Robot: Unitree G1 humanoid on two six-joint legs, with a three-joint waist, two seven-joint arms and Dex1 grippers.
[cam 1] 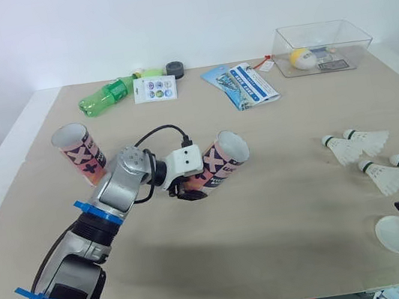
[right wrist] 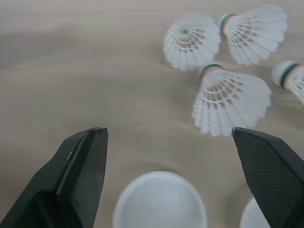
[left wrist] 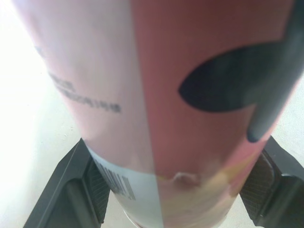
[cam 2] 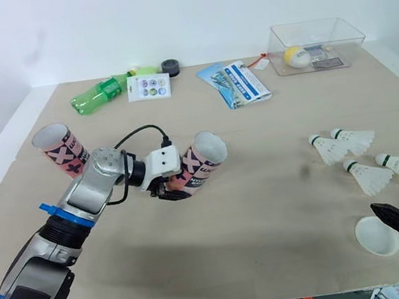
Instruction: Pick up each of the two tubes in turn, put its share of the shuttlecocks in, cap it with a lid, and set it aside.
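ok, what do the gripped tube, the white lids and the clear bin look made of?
The pink printed tube: likely cardboard, matte; paper wrap with barcode. The white round lids: probably smooth plastic, faint sheen. The clear rectangular bin: rigid glossy plastic, contents show through.

Bright, even overhead light; soft faint shadows on table (cam 1: 269, 207); left wrist view washed out beside tube (left wrist: 142, 71).

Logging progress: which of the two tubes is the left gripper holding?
The tilted tube near the table's middle, clamped in the left gripper; the other tube stands alone farther left.
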